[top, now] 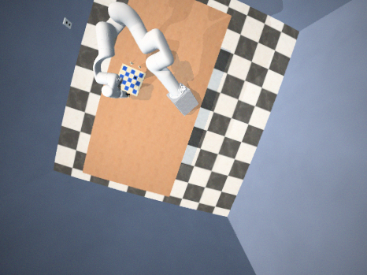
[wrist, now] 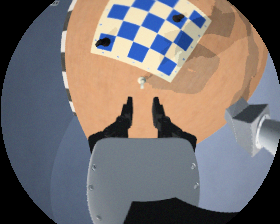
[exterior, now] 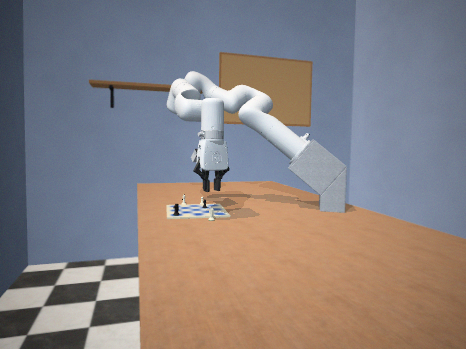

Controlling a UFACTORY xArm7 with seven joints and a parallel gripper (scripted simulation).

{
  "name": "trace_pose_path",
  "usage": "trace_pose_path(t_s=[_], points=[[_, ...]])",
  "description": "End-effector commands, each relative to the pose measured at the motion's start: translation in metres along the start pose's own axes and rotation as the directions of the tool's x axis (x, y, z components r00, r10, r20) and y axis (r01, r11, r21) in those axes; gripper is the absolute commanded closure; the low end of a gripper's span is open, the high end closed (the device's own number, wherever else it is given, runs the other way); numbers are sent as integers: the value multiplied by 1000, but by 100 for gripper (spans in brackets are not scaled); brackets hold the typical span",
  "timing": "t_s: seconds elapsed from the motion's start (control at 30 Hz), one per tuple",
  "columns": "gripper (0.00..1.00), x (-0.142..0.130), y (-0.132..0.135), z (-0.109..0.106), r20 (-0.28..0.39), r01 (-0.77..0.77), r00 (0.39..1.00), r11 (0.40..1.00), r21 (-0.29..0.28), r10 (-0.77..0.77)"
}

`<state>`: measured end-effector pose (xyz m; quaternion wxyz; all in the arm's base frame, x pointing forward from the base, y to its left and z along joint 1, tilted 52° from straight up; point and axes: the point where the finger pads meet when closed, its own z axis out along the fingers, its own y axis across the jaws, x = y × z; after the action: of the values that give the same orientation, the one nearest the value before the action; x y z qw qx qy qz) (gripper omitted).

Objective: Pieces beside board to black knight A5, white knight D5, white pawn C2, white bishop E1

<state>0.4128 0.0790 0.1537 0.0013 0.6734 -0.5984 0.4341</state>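
My gripper (exterior: 212, 190) (wrist: 142, 103) is partly open and empty, pointing down above the table beside the board (top: 135, 91) (exterior: 175, 217) (wrist: 151, 57). A white piece (exterior: 211, 214) (wrist: 142, 82) stands off the board's edge, just ahead of the fingertips in the wrist view; its kind is unclear. A black piece (exterior: 176, 209) (wrist: 103, 42) stands on a blue corner square. Another black piece (top: 135, 77) (exterior: 204, 203) (wrist: 178, 18) stands further in. Two white pieces, one (top: 131, 63) (exterior: 184, 199) and another (top: 139, 66) (exterior: 202, 200), stand beyond the opposite edge. Piece types and square labels are too small to read.
The arm's grey base (top: 183, 102) (exterior: 317, 170) (wrist: 248, 125) stands on the wooden table (top: 130, 138) (exterior: 300, 275). The arm's links arch above the table near the board. A wall shelf (exterior: 130, 86) and a brown wall panel (exterior: 280, 90) are behind.
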Motion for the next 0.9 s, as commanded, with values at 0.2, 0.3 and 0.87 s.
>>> trace_pose_path(t_s=[0.2, 0.3, 0.87], points=[[63, -1, -1, -1, 2, 1, 1000, 1000, 3, -1], [63, -1, -1, -1, 2, 1, 1000, 1000, 3, -1], [63, -1, -1, 7, 1, 1, 1000, 1000, 3, -1]])
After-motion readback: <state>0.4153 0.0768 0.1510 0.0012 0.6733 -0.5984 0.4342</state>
